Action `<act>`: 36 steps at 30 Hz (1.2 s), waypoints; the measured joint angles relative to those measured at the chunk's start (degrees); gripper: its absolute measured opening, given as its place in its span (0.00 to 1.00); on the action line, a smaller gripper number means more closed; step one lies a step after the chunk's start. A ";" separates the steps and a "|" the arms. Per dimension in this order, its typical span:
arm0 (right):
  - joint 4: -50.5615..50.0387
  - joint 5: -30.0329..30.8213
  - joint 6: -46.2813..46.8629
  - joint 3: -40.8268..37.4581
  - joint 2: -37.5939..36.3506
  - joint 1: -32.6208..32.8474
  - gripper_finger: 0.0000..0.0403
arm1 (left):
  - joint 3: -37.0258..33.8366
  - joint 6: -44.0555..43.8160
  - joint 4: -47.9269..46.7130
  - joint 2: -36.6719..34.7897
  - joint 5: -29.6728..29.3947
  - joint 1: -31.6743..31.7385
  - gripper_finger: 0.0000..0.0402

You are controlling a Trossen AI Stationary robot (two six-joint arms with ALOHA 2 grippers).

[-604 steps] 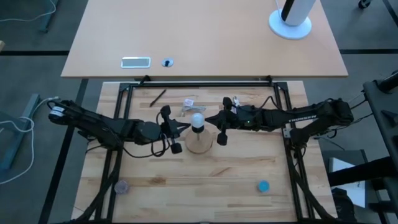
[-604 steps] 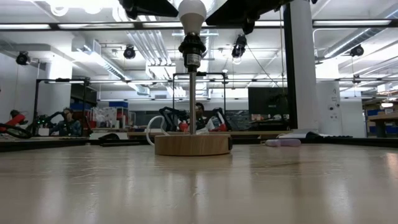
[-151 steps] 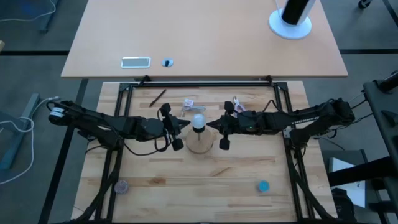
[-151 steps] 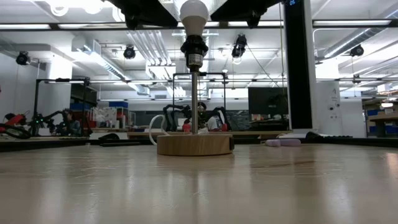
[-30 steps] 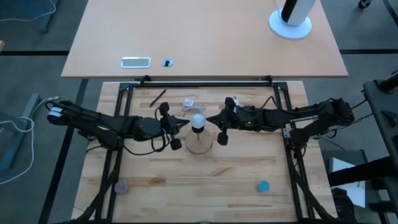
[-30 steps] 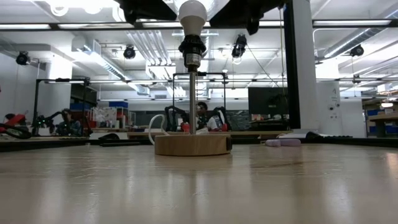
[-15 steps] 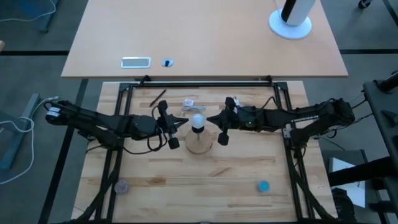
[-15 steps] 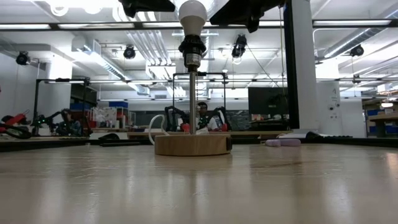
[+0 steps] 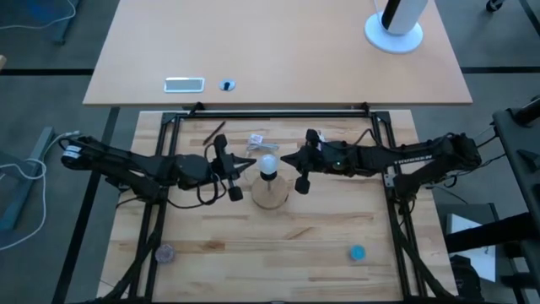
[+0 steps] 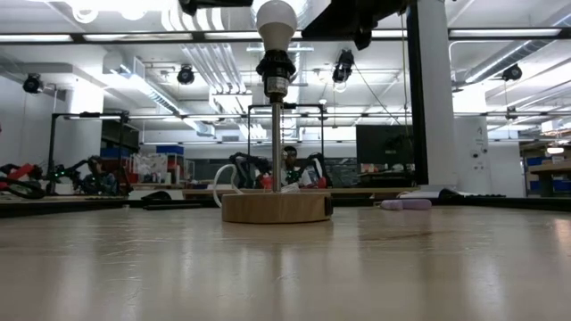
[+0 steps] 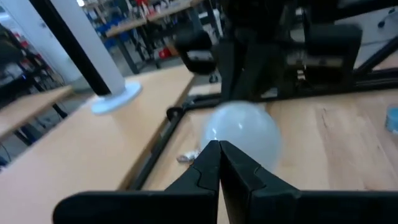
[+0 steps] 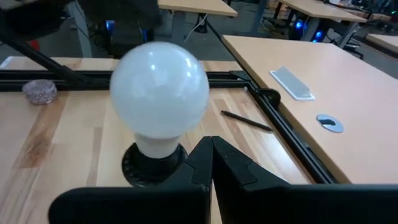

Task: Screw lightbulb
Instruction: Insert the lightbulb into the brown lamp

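The white frosted lightbulb (image 9: pixel 268 163) stands upright with its base in the black socket (image 10: pixel 276 67). The socket tops a metal stem on the round wooden disc (image 10: pixel 277 207). My left gripper (image 9: pixel 249 165) is shut and empty, just left of the bulb, which shows beyond its tips in the left wrist view (image 11: pixel 242 130). My right gripper (image 9: pixel 284 160) is shut and empty, close on the bulb's right. In the right wrist view its tips (image 12: pixel 211 142) sit beside the bulb (image 12: pixel 163 87) at socket height, with a gap showing.
A bundled white cord (image 9: pixel 257 141) and a dark pen (image 9: pixel 213 132) lie behind the disc. A blue cap (image 9: pixel 358 252) and a small purplish lump (image 9: pixel 164 252) lie near the front edge. Black frame rails (image 9: pixel 270 111) border the table.
My left gripper has risen a little, staying shut. The bulb and lamp base have stayed in place.
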 joint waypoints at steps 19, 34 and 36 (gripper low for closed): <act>-0.83 1.40 0.72 0.00 0.04 0.06 0.00 | 0.00 1.99 1.02 -0.08 -0.02 0.39 0.00; -1.89 2.69 -1.41 0.00 0.03 -0.58 0.00 | 0.00 -11.43 -7.25 -0.08 2.15 -0.52 0.00; -1.40 1.30 -1.41 0.00 0.04 -0.57 0.00 | 0.00 -12.03 -7.02 0.16 3.97 -0.55 0.00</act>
